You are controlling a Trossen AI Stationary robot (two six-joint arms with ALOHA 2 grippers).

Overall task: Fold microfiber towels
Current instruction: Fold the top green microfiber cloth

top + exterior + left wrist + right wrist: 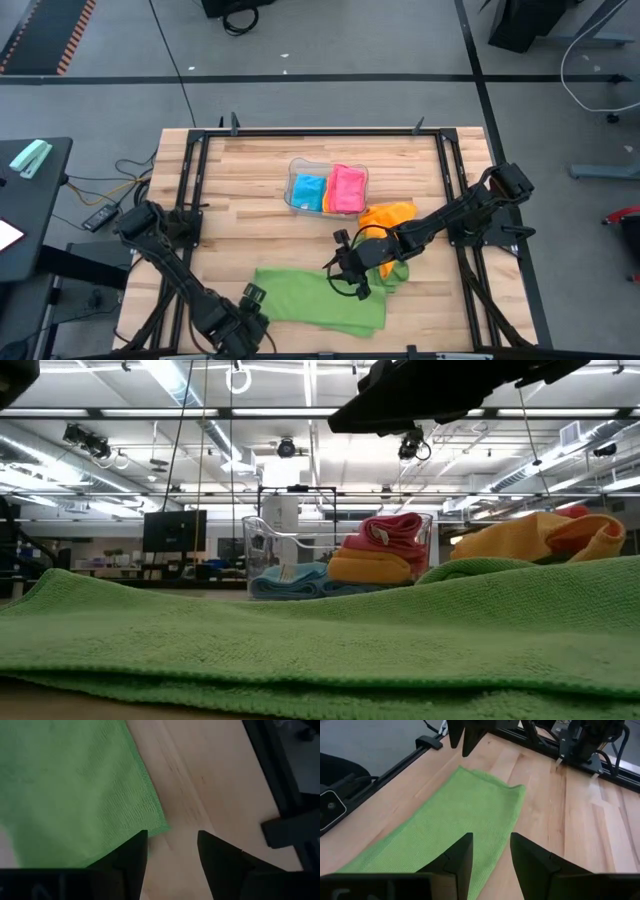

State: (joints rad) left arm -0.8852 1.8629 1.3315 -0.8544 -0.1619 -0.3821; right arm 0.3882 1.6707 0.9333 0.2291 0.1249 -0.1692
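Observation:
A green microfiber towel (320, 295) lies folded in half on the wooden table near the front edge; its right end runs under my right arm. An orange towel (388, 215) sits heaped just beyond that end. Blue (308, 190) and pink (346, 188) towels lie folded in the clear tray (294, 203). My left gripper (171, 837) points down, open, above bare wood beside the green towel's near-left corner (161, 826). My right gripper (491, 842) stands open over the towel's right part (450, 820), slanting down toward the left gripper (465, 740).
Black frame rails (190, 190) run along the table's left, right and far edges. Bare wood (240, 200) lies left of the tray and between the tray and the green towel. In the low view the green towel (320, 630) fills the foreground.

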